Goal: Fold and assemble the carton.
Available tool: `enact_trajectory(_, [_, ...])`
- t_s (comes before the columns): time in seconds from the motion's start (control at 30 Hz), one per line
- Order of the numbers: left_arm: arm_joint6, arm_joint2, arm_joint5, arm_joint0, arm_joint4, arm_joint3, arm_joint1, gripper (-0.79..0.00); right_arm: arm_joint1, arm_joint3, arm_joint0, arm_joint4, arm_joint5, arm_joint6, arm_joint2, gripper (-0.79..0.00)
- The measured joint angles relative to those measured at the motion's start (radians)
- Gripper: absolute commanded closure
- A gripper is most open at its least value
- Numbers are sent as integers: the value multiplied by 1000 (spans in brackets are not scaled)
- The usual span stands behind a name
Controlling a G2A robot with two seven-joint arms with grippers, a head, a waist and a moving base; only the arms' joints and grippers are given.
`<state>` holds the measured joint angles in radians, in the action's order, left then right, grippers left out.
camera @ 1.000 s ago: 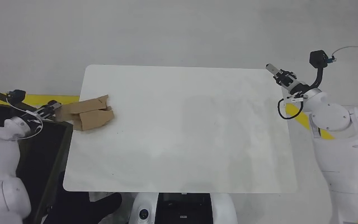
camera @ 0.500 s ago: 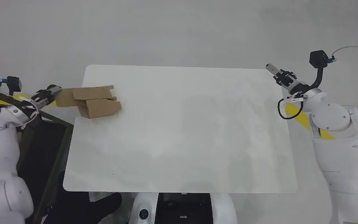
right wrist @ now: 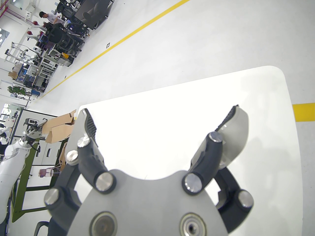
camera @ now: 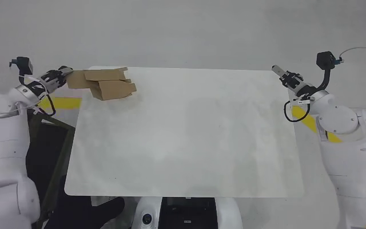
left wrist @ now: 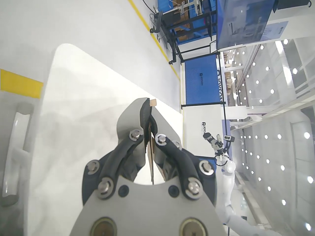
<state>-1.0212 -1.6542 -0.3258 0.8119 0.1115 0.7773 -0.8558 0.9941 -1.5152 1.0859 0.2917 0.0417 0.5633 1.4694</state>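
Top view: flat carton (camera: pixel 108 86) is held up over the table's (camera: pixel 189 143) far-left corner.
Left gripper (camera: pixel 64 75): is clamping the carton's edge.
Right gripper (right wrist: pixel 160 117): is hanging spread, empty.
Risk: pinch is seemingly shallow; the carton could be slipping free or sagging.

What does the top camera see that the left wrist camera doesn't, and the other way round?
Top view: the carton in its whole flattened shape, brown flaps spread over the far left corner of the white table. Left wrist view: up close, the left gripper with its dark pads squeezing the thin cardboard edge between them. Both: the left gripper shut on the carton, the table, and the right gripper over at the opposite far corner.
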Motion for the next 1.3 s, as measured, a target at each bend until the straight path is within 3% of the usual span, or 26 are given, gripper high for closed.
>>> enact_trajectory(0.17, [42, 95, 104, -21, 18, 107, -28, 0, 0, 0, 0, 0, 0, 0, 0, -785])
enact_trajectory(0.37, [90, 209, 207, -72, 17, 171, -58, 0, 0, 0, 0, 0, 0, 0, 0, -785])
enact_trajectory(0.67, [120, 348, 268, -112, 84, 246, -104, 0, 0, 0, 0, 0, 0, 0, 0, -785])
enact_trajectory(0.9, [97, 389, 282, -63, 182, 354, -121, 0, 0, 0, 0, 0, 0, 0, 0, -785])
enact_trajectory(1.3, [-47, 381, 344, 63, 295, 589, -113, 0, 0, 0, 0, 0, 0, 0, 0, -785])
